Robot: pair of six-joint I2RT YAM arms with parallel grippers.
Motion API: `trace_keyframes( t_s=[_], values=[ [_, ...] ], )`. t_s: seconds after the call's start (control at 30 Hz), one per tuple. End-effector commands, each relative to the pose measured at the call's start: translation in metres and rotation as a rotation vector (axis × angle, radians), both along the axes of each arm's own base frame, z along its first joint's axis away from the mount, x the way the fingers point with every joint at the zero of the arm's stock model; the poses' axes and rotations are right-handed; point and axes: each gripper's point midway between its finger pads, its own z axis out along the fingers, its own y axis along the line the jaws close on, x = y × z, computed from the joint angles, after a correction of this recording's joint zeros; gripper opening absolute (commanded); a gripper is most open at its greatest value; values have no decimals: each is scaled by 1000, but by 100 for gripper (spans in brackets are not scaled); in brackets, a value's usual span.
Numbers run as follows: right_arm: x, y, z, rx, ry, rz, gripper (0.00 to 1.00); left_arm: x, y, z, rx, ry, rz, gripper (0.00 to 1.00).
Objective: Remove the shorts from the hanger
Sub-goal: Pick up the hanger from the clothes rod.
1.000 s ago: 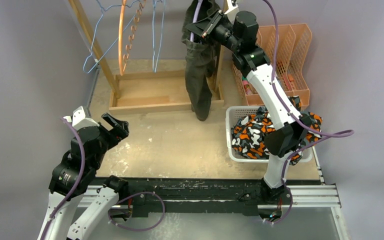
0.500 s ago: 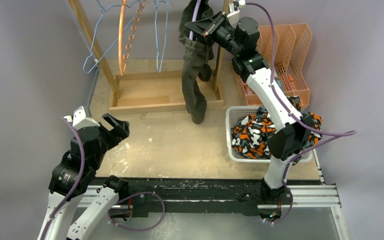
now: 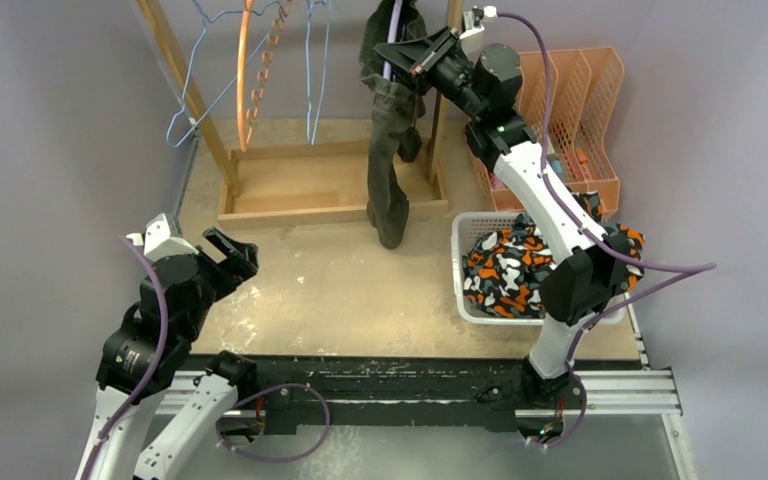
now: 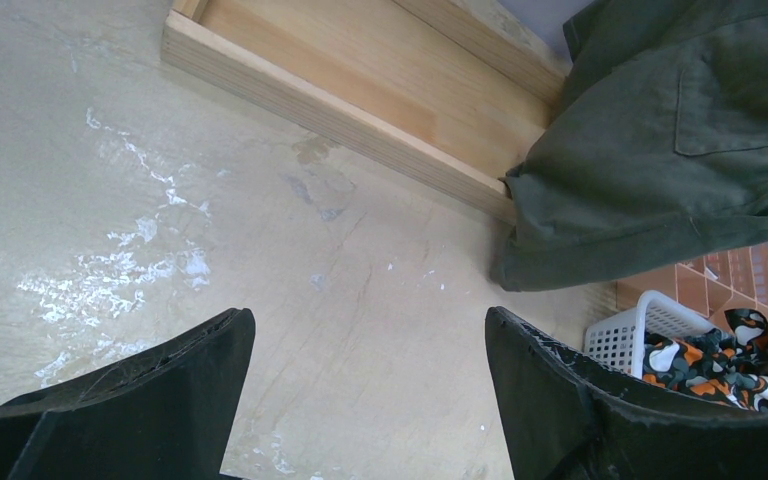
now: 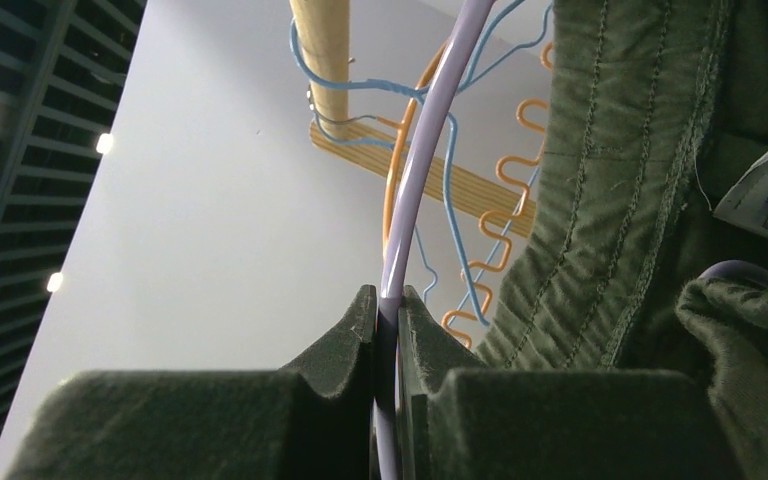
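You have hanging shorts [image 3: 388,190] at right end of the rack [image 3: 290,213]; basket [image 3: 457,262] front-right of them, more shorts [image 3: 500,275] inside.

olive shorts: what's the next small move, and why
Probably bring the left gripper to the shorts' hanging leg for a downward pull. The right gripper is shut on the hanger, the shorts hang from it, and the left one is open and holds nothing.

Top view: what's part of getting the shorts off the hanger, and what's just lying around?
In play:
- olive-green shorts
- lilac hanger, pinched by the right end effector
- white basket holding camo shorts

Lying about:
- orange hanger
- blue wire hangers
- orange file racks
- left end effector, open, holding nothing
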Motion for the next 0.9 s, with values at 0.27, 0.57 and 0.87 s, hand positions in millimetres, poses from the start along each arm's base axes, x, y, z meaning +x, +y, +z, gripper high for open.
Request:
trace_keyframes(
  t_s=[0.27,0.57,0.87],
  values=[
    [-69,-17,113,110,-364,74,0,2,1,16,-23,-56,11,85],
    [-86,-19,115,120,-376,109,0,5,-2,15,-26,-47,1,85],
    [-102,-30,100,107,-327,80,0,6,-3,14,-32,-47,0,85]
  ],
)
